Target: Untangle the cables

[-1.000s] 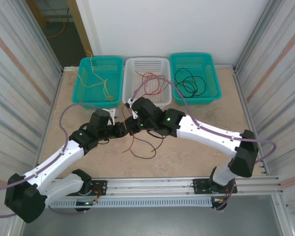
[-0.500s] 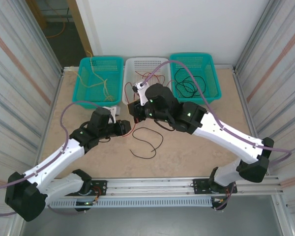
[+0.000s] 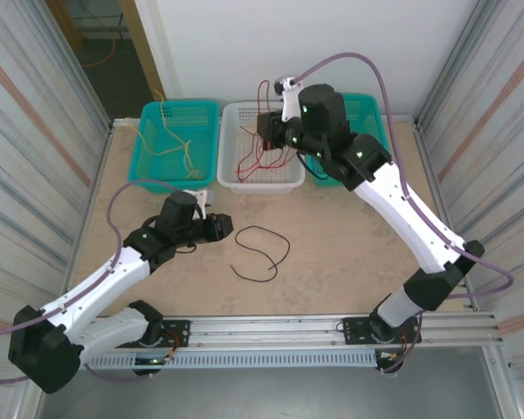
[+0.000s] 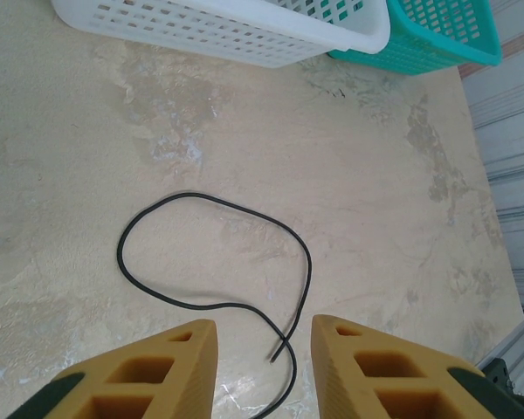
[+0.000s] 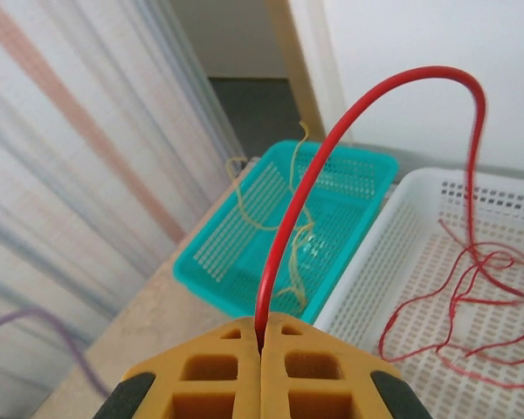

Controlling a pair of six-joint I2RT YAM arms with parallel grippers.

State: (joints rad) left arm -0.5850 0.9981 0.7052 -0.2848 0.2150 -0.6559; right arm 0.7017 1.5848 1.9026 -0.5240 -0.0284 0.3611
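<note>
We are clamping the right gripper (image 5: 264, 339) tight on a red cable (image 5: 367, 94), which is arching up out of the pressed-together fingers and dropping down into the white basket (image 3: 260, 184). More red strands (image 5: 458, 292) are lying loosely on that basket's floor. In the overhead view this gripper is hanging above the far part of the white basket. Beside it, the teal basket (image 3: 173, 184) is holding pale yellow cables (image 3: 176, 147). We are holding the left gripper (image 4: 264, 349) low over the table (image 4: 375, 175) with its jaws apart and nothing between them. A black cable (image 4: 211, 199) is lying in an open loop on the table just ahead of it, one loose end pointing into the gap between the two fingers without touching either.
</note>
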